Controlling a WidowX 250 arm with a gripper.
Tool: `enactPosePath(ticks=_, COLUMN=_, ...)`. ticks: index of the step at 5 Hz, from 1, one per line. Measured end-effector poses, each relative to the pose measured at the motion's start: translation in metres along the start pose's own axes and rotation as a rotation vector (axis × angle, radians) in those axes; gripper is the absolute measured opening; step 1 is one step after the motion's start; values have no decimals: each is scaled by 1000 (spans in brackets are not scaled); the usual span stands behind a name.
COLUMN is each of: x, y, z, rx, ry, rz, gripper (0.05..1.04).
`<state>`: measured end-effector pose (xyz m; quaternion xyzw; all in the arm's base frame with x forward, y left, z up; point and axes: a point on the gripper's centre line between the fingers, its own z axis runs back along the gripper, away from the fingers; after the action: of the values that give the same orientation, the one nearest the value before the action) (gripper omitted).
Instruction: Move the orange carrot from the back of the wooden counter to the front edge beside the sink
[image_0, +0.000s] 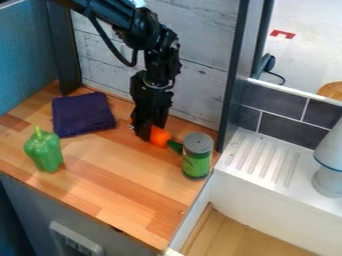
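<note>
While a black gripper (149, 134) is hanging at an orange carrot (161, 137), pinch impossible to tell, its likely light, firm middle is inviting hold.

There is one pepper (45, 151), one cloth (83, 114), one carrot (159, 136) and one can (197, 157) on one counter (123, 187).

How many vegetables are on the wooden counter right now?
2: the green pepper at the left, in front of the purple cloth, and the orange carrot at the gripper, green end toward the can.
</note>
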<state>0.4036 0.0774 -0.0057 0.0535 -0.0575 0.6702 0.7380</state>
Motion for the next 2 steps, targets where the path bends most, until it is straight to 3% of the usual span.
enactPosePath(ticks=1, x=8, y=0, z=25, rx=-64, ry=0, rz=-20, gripper=566)
enactPosePath(ticks=2, x=33, y=10, z=70, rx=-168, ry=-32, rz=40, gripper=566)
